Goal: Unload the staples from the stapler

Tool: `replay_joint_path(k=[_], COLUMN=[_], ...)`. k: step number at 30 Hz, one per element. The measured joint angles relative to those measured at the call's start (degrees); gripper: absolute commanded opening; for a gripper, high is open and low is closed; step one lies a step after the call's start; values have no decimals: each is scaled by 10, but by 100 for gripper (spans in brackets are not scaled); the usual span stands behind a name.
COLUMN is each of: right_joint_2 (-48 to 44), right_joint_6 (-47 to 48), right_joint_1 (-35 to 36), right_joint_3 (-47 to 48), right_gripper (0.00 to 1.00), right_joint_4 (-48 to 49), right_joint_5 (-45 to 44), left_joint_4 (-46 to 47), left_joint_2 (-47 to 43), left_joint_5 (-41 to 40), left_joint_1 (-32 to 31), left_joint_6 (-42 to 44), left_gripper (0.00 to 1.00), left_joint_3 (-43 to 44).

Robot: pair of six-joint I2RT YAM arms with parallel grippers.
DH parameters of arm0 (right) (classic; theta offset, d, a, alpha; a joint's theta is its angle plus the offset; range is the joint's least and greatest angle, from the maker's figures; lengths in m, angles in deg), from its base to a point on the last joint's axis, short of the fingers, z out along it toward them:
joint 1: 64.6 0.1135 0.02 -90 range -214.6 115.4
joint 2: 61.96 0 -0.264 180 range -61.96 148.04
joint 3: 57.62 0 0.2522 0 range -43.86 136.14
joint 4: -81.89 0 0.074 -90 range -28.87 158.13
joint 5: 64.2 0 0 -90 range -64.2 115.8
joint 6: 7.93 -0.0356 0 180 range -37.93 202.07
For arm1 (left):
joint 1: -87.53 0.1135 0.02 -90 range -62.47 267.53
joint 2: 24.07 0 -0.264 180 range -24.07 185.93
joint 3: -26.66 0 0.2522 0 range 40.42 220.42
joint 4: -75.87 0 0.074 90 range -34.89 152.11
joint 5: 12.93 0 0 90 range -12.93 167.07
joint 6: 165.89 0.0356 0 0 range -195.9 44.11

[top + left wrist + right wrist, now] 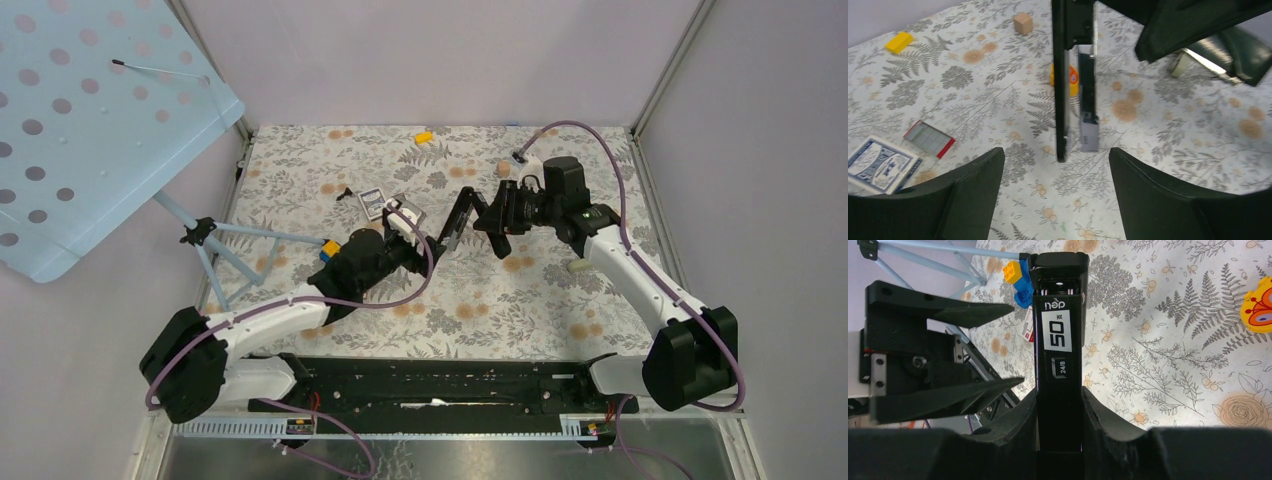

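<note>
One long slim black bar-shaped stapler (pixel 455 222) is held up off the floral-print tablecloth (pixel 560 300), between the two arms near the middle of the table. The right gripper (pixel 1059 400) is clamped on it: both of its black fingers (pixel 1023 415) press against the sides of the bar. The end with the white "50" label (pixel 1060 330) sticks out beyond them. The left gripper (pixel 1055 152) stands wide open, its two fingers (pixel 973 190) either side of the stapler's free end and touching neither face. From the left wrist the stapler's one silvery metal rail (pixel 1088 127) shows, swung slightly apart from the black body and lying alongside it. The strip of staples itself cannot be made out in any view.

Loose things on the cloth are counted below.
- There is one flat yellow block (pixel 899 41) far back.
- There is one small pale wooden cube (pixel 1023 23), well apart from the block.
- There is one blue-and-white patterned card pack (pixel 880 165).
- Just beside the pack lies one small grey box with a red edge (pixel 929 138).
- There is one round yellow-and-orange toy (pixel 1260 305) (only partly in frame).
- One yellow plastic brick (pixel 1011 271) touches one blue plastic brick (pixel 1024 290) by a foot of the light blue tripod.

At the left side, one pale blue board with grey dots (pixel 90 130) stands tilted on a light blue tripod (pixel 215 245).
</note>
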Motion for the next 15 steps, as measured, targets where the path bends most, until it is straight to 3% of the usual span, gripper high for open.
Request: replay_joint_path(k=[7,15], right_joint_2=[0,0], right_joint_6=[28,46], right_joint_1=[0,0], right_joint_3=[0,0], right_gripper=[0,0], right_joint_4=[-23,-37], right_joint_5=[15,25], left_joint_4=[30,54], left_joint_2=[37,51], left_joint_5=[-43,-23], left_joint_1=[-1,0], left_joint_6=[41,62], left_gripper=[69,70], left_joint_3=[-3,-3])
